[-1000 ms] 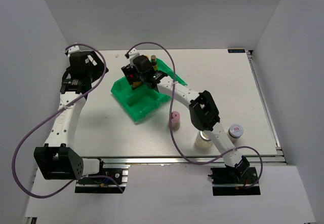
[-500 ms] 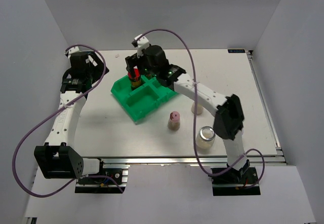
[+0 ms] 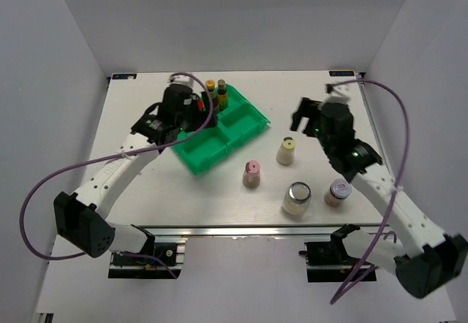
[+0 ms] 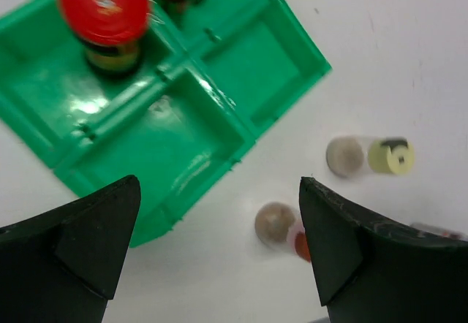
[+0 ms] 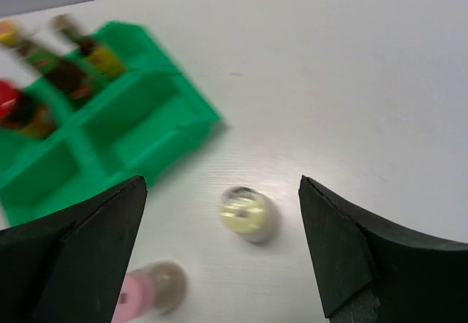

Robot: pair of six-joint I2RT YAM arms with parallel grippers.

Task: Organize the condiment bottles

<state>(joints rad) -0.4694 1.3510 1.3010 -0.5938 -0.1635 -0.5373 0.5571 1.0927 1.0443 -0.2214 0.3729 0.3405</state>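
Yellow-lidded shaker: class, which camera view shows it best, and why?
Top external: the yellow-lidded shaker stands sharp, whole, unobstructed. Left wrist shows it small, right of centre; right wrist shows it blurred.

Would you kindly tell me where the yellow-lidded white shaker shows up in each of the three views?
Top external: yellow-lidded shaker stands right of centre, right of the green tray.
Left wrist: shaker at right, mid-height, right of the tray.
Right wrist: shaker low centre, below-right of the tray.
Shared landmark: the green tray.
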